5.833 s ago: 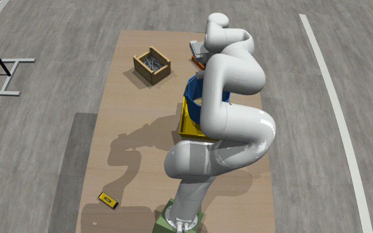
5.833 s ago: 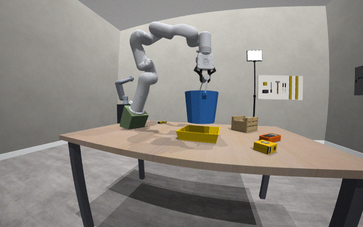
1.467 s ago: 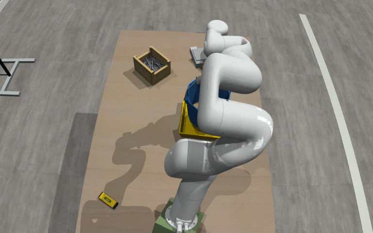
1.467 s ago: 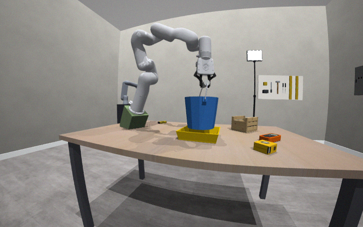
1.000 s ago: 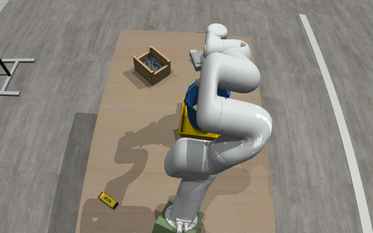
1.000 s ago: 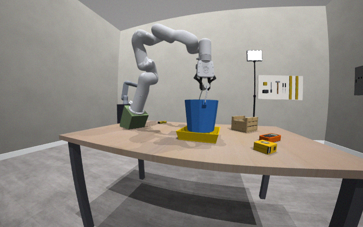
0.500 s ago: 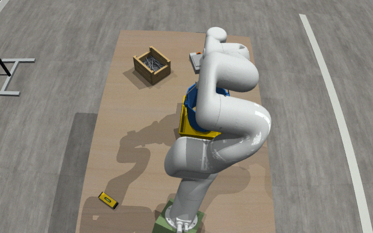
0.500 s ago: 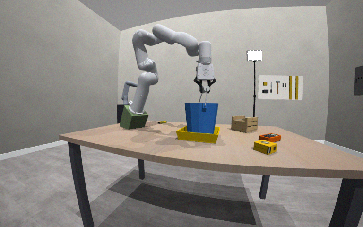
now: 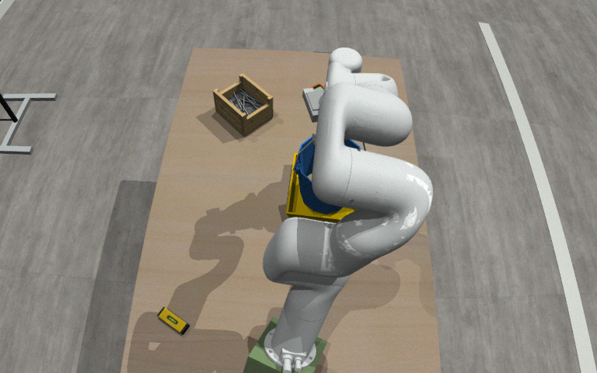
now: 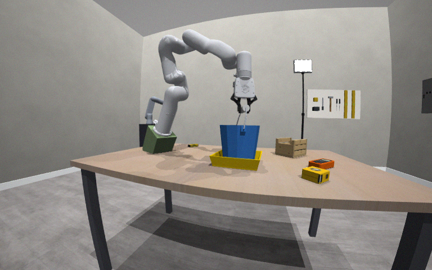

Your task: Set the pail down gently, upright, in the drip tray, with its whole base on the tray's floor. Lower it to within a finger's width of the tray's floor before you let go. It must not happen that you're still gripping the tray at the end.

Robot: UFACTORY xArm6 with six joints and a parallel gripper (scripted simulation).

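Observation:
The blue pail (image 10: 239, 140) (image 9: 304, 167) stands upright inside the yellow drip tray (image 10: 234, 162) (image 9: 292, 200), its lower part down behind the tray's front wall. I cannot tell whether its base touches the tray floor. My gripper (image 10: 244, 109) is directly above the pail and shut on the top of its thin grey bail handle (image 10: 242, 121). In the overhead view the arm hides the gripper and most of the pail and tray.
A wooden crate (image 9: 242, 103) (image 10: 291, 146) with metal parts stands beyond the tray. An orange-rimmed device (image 10: 320, 163) and a yellow box (image 10: 315, 174) lie to the right. A small yellow level (image 9: 172, 320) lies near the arm's green base (image 10: 158, 142).

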